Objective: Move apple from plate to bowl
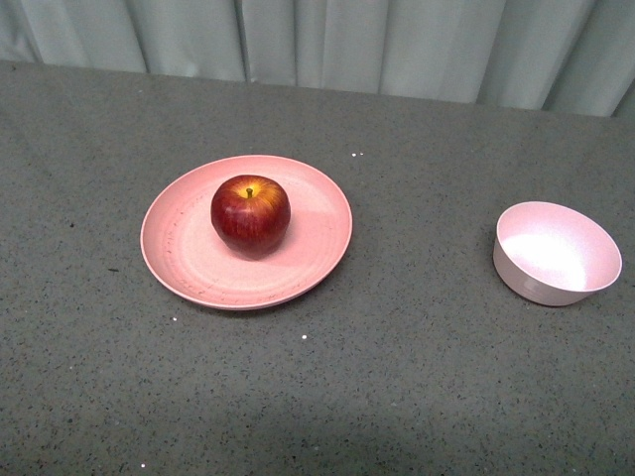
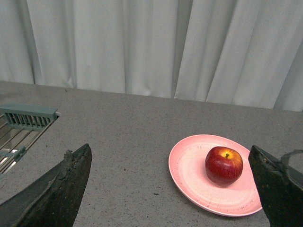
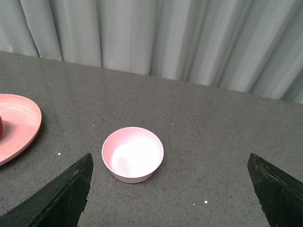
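Note:
A glossy dark-red apple (image 1: 250, 215) sits upright near the middle of the wide salmon-pink plate (image 1: 189, 260), left of centre on the table. The small pale-pink bowl (image 1: 556, 252) stands empty at the right. Neither arm shows in the front view. In the left wrist view the apple (image 2: 223, 165) and plate (image 2: 189, 165) lie ahead, and my left gripper (image 2: 170, 189) is open, well short of them. My right gripper (image 3: 170, 189) is open too, its dark fingers (image 3: 61, 198) spread wide with the bowl (image 3: 133, 154) ahead between them and the plate's rim (image 3: 23, 127) at the picture's edge.
A grey speckled tabletop (image 1: 397, 377) runs back to a pale curtain (image 1: 317, 45). A metal rack with a green-grey frame (image 2: 26, 118) shows at the table's edge in the left wrist view. A few white specks (image 1: 303, 338) dot the surface.

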Controlling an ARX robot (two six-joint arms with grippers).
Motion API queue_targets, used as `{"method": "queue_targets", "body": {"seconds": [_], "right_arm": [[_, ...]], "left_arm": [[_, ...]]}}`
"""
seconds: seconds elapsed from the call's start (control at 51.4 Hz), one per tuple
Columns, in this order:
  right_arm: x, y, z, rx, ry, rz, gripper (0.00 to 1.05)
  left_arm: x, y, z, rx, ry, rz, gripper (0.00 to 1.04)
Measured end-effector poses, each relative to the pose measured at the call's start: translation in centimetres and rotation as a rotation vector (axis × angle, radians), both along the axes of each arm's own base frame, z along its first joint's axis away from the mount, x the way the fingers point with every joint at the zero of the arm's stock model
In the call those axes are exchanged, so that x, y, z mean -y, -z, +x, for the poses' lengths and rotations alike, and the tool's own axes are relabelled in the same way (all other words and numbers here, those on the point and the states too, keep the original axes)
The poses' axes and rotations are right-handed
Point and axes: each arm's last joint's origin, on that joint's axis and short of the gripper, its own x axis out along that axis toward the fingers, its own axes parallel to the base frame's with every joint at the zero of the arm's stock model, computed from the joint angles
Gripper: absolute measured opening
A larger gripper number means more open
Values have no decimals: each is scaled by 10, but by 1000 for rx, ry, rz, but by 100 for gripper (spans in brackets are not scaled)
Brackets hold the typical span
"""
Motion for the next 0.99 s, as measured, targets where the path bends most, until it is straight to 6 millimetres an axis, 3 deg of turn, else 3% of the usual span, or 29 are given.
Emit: {"method": "queue_targets", "body": {"seconds": [0.195, 0.292, 0.545, 0.72, 0.993], "right_arm": [[-3, 0, 51, -166, -45, -37, 95], [-12, 17, 87, -344, -115, -74, 95], [-40, 57, 159, -574, -191, -183, 95], [-52, 92, 189, -743, -236, -198, 95], [-62, 104, 222, -783, -266, -207, 92]], "left_arm": [[0, 0, 0, 0, 0, 0, 98], [0, 0, 0, 0, 0, 0, 98], [0, 0, 0, 0, 0, 0, 98], [0, 0, 0, 0, 0, 0, 98], [0, 0, 0, 0, 0, 0, 98]]}}
